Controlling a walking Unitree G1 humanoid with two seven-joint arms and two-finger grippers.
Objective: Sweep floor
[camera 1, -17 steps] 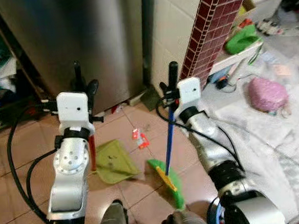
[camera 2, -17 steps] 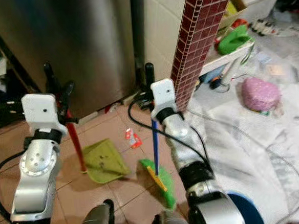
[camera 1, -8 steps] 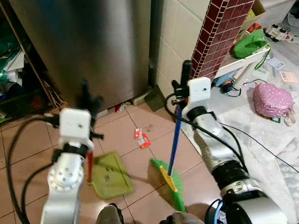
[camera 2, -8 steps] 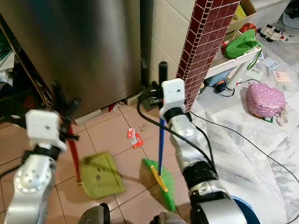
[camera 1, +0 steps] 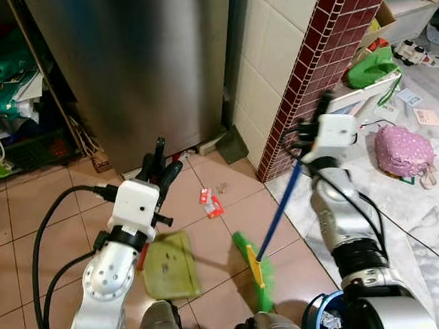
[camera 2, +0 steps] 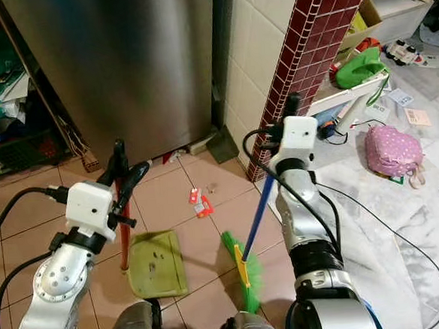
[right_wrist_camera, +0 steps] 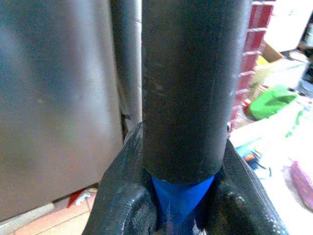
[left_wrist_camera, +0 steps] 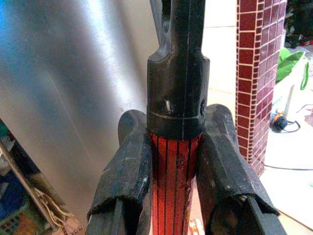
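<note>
My left gripper (camera 2: pixel 122 167) is shut on the red handle (left_wrist_camera: pixel 171 181) of a green dustpan (camera 2: pixel 157 264), which lies flat on the tan tiles ahead of my left foot. The right gripper (camera 2: pixel 291 110) is shut on the black-capped blue handle (right_wrist_camera: pixel 181 198) of a broom. That handle (camera 2: pixel 257 218) leans right, toward the brick pillar. Its green bristle head (camera 2: pixel 244 272) rests on the tiles just right of the dustpan. Red and white litter scraps (camera 2: pixel 200 203) lie beyond both, near the fridge.
A steel fridge (camera 2: pixel 122 66) stands ahead, with a tiled wall and a red brick pillar (camera 2: pixel 309 45) to its right. Cluttered shelves fill the far left. A pink bag and cables lie on the marble floor at right, and a green bag sits on a white shelf by the pillar.
The right gripper has swung right toward the pillar, tilting the broom handle. The broom head and dustpan stay close together. The camera's view has stayed nearly the same.
</note>
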